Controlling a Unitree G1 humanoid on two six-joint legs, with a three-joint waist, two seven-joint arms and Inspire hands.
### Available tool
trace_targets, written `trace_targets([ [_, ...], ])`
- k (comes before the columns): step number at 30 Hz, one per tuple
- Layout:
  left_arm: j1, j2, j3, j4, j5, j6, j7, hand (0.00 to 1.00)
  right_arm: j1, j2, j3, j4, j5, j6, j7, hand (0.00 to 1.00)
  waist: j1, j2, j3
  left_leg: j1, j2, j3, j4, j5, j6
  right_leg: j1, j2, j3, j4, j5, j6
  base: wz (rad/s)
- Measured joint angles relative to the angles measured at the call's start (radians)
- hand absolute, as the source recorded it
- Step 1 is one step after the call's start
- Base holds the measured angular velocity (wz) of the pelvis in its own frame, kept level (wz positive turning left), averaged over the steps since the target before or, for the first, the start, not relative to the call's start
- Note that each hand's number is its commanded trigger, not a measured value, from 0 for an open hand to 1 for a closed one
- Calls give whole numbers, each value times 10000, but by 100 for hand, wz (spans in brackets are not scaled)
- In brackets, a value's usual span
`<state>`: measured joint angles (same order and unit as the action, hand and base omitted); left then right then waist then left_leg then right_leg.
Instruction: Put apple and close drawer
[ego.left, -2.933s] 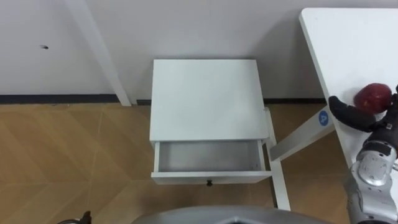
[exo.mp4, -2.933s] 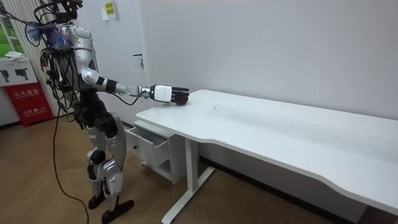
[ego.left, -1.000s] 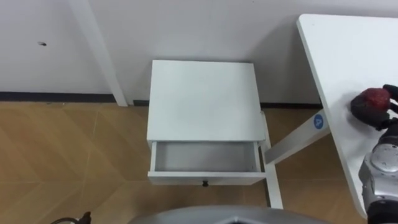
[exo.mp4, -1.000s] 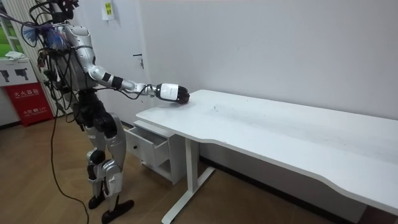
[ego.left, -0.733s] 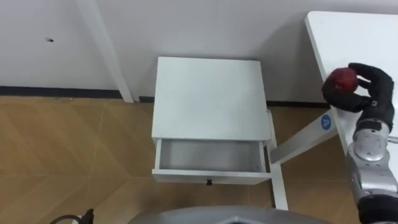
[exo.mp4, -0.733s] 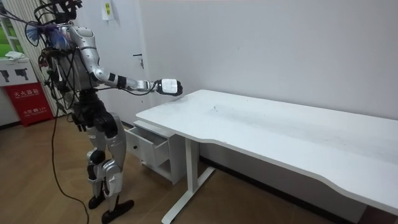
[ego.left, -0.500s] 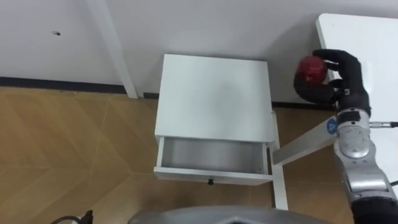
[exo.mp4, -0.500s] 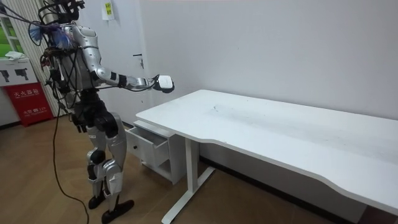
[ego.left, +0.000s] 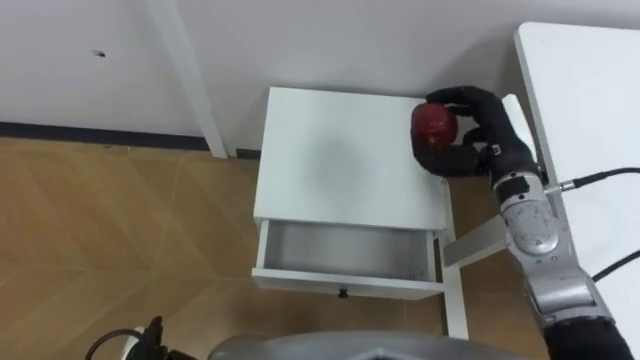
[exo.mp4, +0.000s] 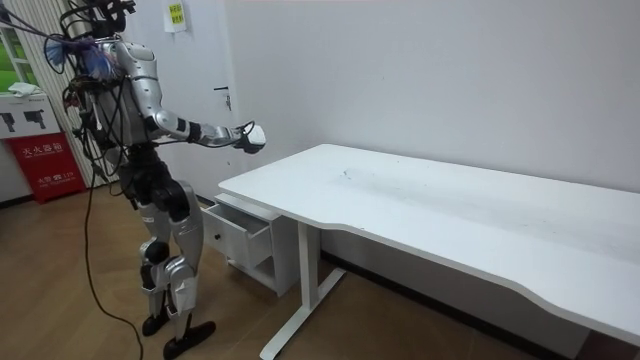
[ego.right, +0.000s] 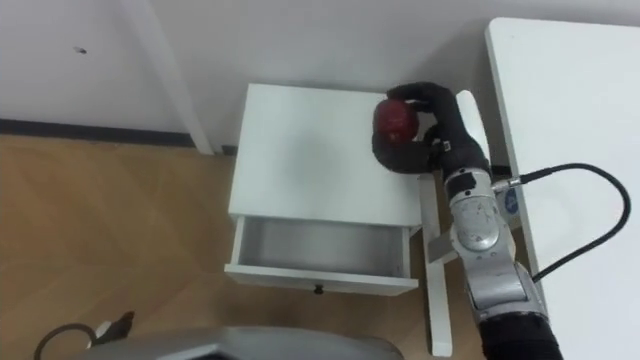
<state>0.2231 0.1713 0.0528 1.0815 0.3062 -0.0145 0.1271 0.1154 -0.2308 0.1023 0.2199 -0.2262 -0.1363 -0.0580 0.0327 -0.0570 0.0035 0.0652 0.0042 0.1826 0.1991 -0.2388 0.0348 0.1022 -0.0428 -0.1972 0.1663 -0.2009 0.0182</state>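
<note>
While your right hand (ego.left: 482, 150) grips the red apple (ego.left: 435, 122) above the nightstand's (ego.left: 335, 165) far right corner, you are mid-carry; next, bring it nearer and down into the open drawer (ego.left: 340, 250).

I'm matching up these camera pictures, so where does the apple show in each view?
Left eye view: apple upper right of centre, in the right hand, over the cabinet's far right corner.
Right eye view: apple above centre, in the same grip.
Room view: too small to make out; the right hand holding it is upper left, off the table's end.
Shared landmark: the open drawer.
</note>
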Motion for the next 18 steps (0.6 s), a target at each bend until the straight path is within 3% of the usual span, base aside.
trace_targets([
  [18,17,-8,-169,-124,111,-5,-324,0,292,390,401,1343,-982,237,998,100,9,19,-13,-158,-13,-145,106,2,4,-19,-47,-178,7,1,2,2],
])
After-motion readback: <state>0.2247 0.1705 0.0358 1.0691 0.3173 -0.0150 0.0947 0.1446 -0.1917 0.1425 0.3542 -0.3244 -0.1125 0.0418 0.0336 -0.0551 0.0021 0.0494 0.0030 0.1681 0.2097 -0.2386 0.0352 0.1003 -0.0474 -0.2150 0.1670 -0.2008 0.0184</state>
